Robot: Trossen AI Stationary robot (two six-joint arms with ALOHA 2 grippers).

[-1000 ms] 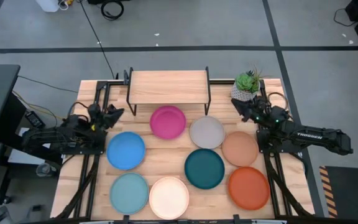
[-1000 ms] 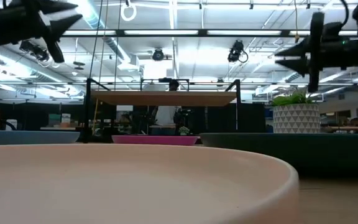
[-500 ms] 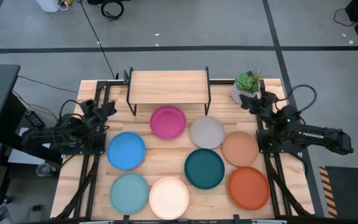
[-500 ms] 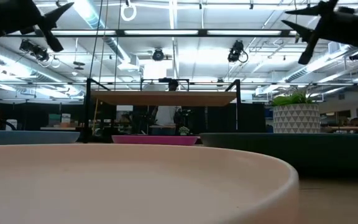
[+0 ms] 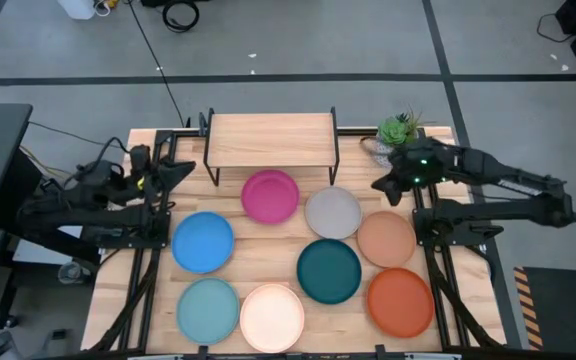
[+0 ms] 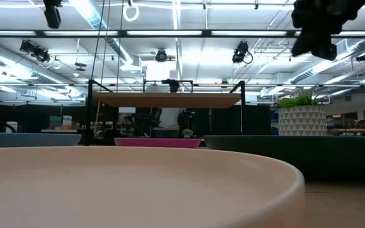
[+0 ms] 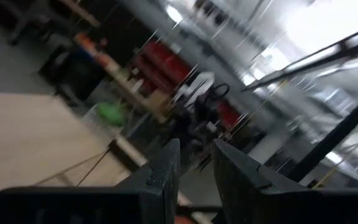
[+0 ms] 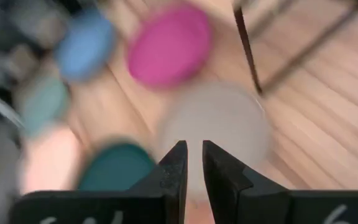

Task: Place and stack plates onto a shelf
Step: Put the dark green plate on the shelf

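Eight plates lie flat on the slatted tabletop: magenta (image 5: 270,195), grey (image 5: 333,212), tan (image 5: 386,239), teal (image 5: 329,270), orange (image 5: 400,302), blue (image 5: 203,241), light blue (image 5: 208,310) and cream-white (image 5: 271,317). The shelf (image 5: 271,138) stands on its black legs at the far middle, with nothing on its board. My left gripper (image 5: 180,170) is partly open and empty, raised at the left, beside the shelf's left legs. My right gripper (image 5: 380,184) is slightly open and empty, raised above the grey plate's (image 8: 219,124) right side and tipped down toward it.
A potted plant in a white pot (image 5: 396,135) stands at the far right corner, right of the shelf and just behind my right arm. Black frame rails run along both table sides. The space under the shelf (image 6: 170,120) is open.
Both arms have moved. My right gripper has swung a little toward the table's near side and tipped down over the grey plate. My left gripper has lifted, staying beside the shelf's left legs. No plate has moved.
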